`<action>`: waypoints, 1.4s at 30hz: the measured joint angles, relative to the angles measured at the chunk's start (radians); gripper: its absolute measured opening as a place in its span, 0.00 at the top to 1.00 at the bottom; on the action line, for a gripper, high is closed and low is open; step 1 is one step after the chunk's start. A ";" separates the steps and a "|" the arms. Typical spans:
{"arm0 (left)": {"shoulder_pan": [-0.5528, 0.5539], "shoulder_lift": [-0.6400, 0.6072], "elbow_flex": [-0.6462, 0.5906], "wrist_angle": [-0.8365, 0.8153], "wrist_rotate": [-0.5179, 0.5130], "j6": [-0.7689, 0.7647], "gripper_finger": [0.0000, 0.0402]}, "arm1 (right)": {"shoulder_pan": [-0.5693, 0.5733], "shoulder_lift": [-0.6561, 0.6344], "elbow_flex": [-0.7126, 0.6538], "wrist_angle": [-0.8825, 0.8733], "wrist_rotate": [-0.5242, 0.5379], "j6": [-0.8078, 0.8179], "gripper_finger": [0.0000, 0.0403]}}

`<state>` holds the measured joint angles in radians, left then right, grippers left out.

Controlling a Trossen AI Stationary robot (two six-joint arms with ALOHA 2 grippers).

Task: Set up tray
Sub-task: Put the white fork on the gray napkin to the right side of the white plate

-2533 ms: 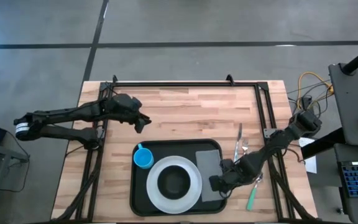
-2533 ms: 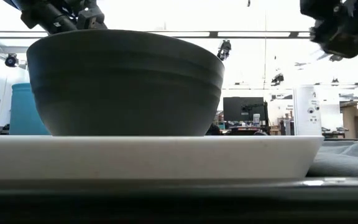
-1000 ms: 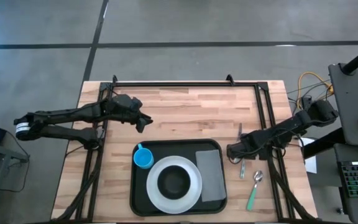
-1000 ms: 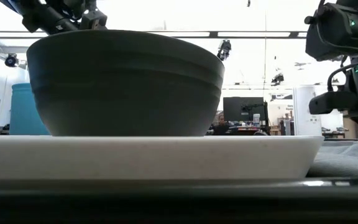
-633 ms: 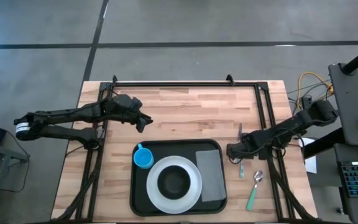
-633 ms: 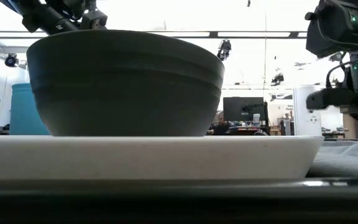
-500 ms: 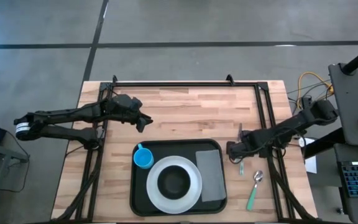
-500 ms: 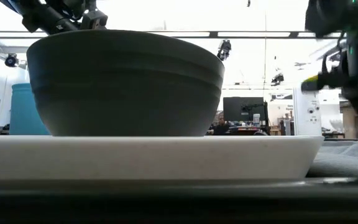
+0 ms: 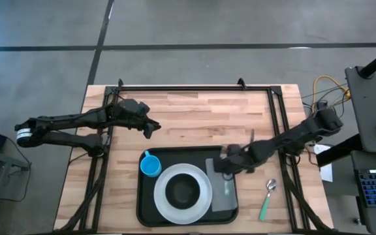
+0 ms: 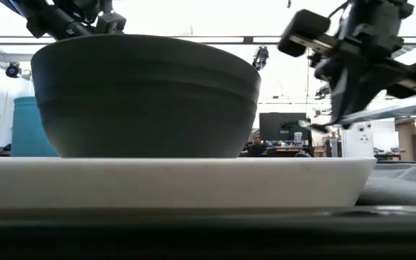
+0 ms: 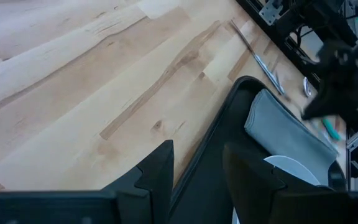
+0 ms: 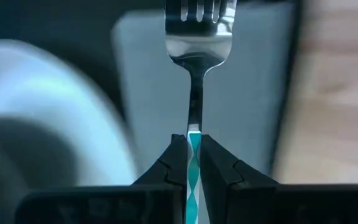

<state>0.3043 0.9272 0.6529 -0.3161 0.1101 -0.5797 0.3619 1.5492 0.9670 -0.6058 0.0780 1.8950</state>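
Jaws of the right gripper point(image 12: 193, 155) pinched a fork point(image 12: 197, 37) over the napkin point(image 9: 219, 186) in the tray point(image 9: 175, 156) on the bench, probably to lay it there; the left gripper point(image 11: 197, 171) waited part-open.
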 joint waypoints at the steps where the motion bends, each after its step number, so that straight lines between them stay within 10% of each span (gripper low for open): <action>1: 0.000 0.000 0.000 0.000 0.000 0.001 0.70 | 0.001 0.030 0.018 0.028 -0.001 -0.013 0.97; 13: 0.000 0.000 0.000 -0.002 0.001 0.001 0.70 | 0.019 0.310 0.212 0.041 -0.102 -0.063 0.97; 32: -0.001 0.000 -0.014 -0.014 0.020 0.001 0.70 | 0.059 0.309 0.229 0.019 -0.079 0.015 0.73; 42: -0.001 -0.001 -0.014 -0.014 0.021 0.001 0.70 | 0.074 0.272 0.355 -0.492 -0.075 -0.013 0.71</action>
<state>0.3035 0.9264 0.6388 -0.3298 0.1307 -0.5782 0.4362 1.8208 1.3220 -1.0980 0.0034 1.8820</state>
